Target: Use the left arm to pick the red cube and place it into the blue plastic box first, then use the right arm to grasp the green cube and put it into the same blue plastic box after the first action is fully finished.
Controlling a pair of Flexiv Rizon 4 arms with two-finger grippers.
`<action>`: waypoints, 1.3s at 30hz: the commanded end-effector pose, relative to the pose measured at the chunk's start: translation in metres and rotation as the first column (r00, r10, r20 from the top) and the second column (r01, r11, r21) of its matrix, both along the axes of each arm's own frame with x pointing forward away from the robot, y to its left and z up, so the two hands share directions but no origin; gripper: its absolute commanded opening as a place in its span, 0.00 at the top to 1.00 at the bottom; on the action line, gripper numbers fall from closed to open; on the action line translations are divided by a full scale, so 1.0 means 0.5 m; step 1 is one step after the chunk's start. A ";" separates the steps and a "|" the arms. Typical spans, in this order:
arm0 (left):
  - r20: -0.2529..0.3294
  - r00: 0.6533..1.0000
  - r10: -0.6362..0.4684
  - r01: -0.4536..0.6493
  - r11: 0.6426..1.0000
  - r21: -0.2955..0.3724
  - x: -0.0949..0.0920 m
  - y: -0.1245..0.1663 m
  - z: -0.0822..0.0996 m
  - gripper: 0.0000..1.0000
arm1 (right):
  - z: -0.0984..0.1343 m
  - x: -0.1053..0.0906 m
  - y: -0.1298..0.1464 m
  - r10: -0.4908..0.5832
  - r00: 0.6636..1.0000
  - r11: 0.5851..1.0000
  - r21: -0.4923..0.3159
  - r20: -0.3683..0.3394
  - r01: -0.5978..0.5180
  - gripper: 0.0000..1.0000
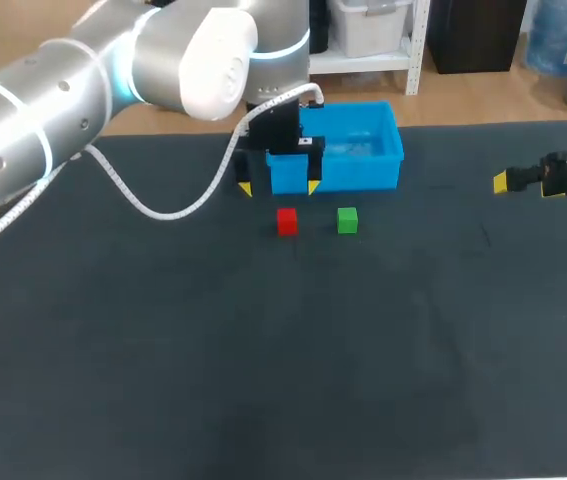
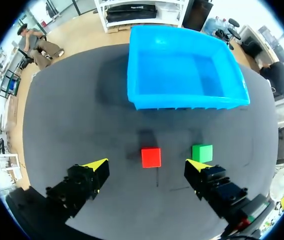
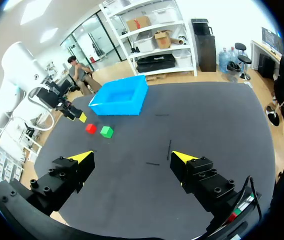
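Left gripper (image 2: 147,163) hangs spread wide above red cube (image 2: 151,157); right gripper (image 3: 131,156) equally wide.

— How does the left gripper (image 1: 279,187) stand?
— Pointing down from its arm, yellow tips wide apart
— And the right gripper (image 3: 132,156)?
— Well apart, off to the left one's right, fingers likewise spread

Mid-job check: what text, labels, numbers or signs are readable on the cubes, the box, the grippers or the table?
Red cube: no text.
Green cube: no text.
Blue box: none on the walls that show.
Left gripper: a small white mark on its body, too small to read.
Table: none.
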State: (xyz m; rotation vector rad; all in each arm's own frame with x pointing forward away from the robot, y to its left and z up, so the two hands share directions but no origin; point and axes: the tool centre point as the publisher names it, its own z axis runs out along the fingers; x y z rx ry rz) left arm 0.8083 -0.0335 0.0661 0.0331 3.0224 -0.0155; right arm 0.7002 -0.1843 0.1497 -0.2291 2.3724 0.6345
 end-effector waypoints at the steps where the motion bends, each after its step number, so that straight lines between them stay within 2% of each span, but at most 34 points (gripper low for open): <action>1: -0.017 1.000 0.008 -0.007 1.000 0.010 0.014 -0.010 -0.006 0.00 | 0.000 0.000 -0.001 0.001 1.000 1.000 0.000 0.000 -0.001 0.00; 8: -0.027 0.999 0.027 -0.027 1.000 0.015 0.011 -0.011 -0.015 0.00 | 0.000 0.000 -0.001 0.001 1.000 1.000 0.000 0.000 -0.001 0.00; 28: -0.073 0.996 0.058 -0.057 0.998 0.023 -0.013 -0.010 -0.072 0.00 | 0.000 0.000 -0.001 0.001 1.000 1.000 0.000 0.000 -0.001 0.00; 39: -0.080 0.994 0.068 -0.066 0.997 0.025 -0.013 -0.006 -0.096 0.00 | 0.000 0.000 -0.001 0.001 1.000 1.000 0.000 0.000 -0.001 0.00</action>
